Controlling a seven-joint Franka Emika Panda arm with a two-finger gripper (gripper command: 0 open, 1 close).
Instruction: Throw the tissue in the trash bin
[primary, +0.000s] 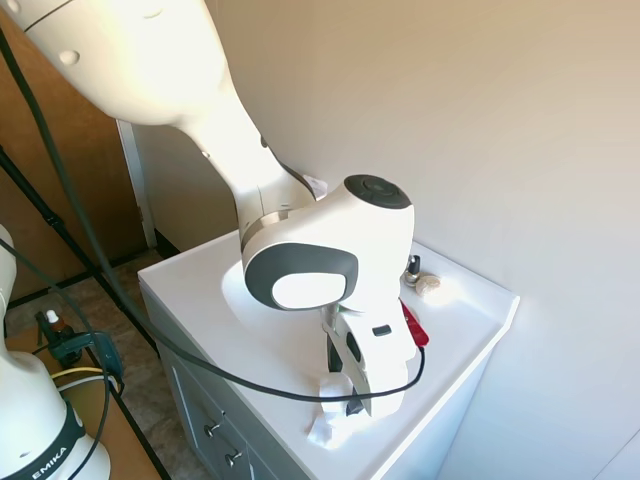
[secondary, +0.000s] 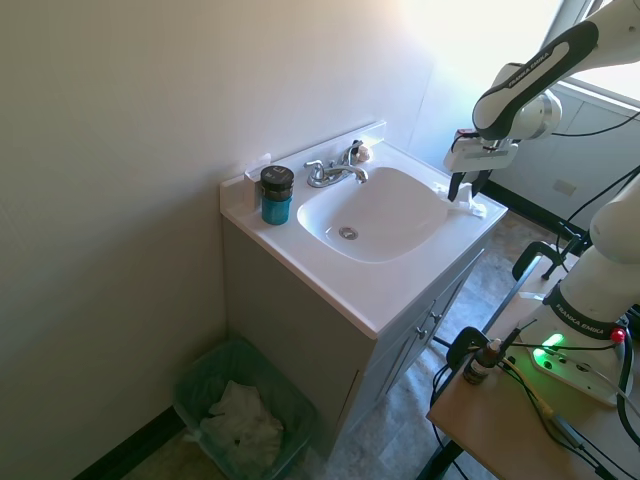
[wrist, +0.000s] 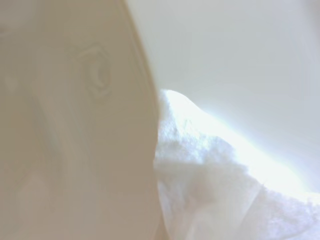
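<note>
The tissue (primary: 328, 420) is a crumpled white wad on the front corner of the white vanity counter (primary: 200, 300), beside the sink. In the second exterior view the tissue (secondary: 470, 205) lies at the counter's right end. My gripper (primary: 352, 402) points straight down onto it, and the wad bulges out around the tip. The gripper (secondary: 461, 190) is small and partly hidden there. The lower right of the wrist view is filled by the tissue (wrist: 210, 190) from very close. The trash bin (secondary: 205, 368), a green translucent basket with white paper inside, stands on the floor left of the vanity.
The sink basin (secondary: 380, 215) takes up the counter's middle, with a chrome faucet (secondary: 335, 172) behind it. A dark-lidded teal jar (secondary: 276, 194) stands at the back left. A beige pebble-like lump (primary: 428, 285) lies near the wall, and a red item (primary: 412, 325) is attached to my gripper.
</note>
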